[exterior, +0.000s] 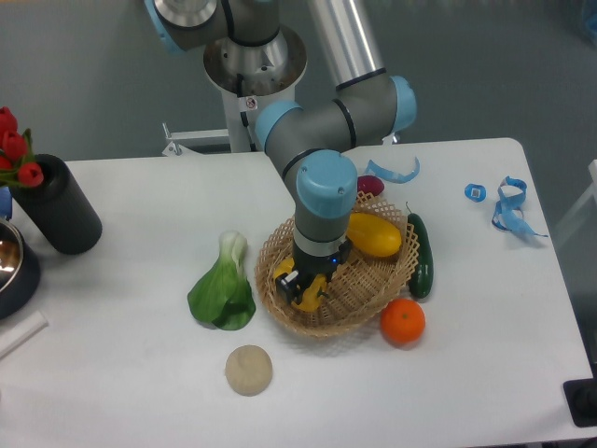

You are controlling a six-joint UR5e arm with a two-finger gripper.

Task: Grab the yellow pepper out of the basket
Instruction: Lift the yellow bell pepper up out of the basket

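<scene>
The basket (324,326) is a round tan wicker one in the middle of the table. The yellow pepper (284,273) lies in its left part, mostly hidden by my gripper (303,287). The gripper points straight down into the basket. Its black fingers sit on either side of the pepper and look closed on it. Yellow shows to the left of the fingers and below them. The pepper looks to be still low in the basket. A longer smooth yellow oval fruit (375,234) lies in the basket's right part, beside my wrist.
A dark green cucumber (422,258) leans on the basket's right rim and an orange (402,320) sits at its front right. A bok choy (224,290) lies left, a beige round item (248,370) in front. A black vase (58,217) stands far left. Blue scraps (508,206) lie at right.
</scene>
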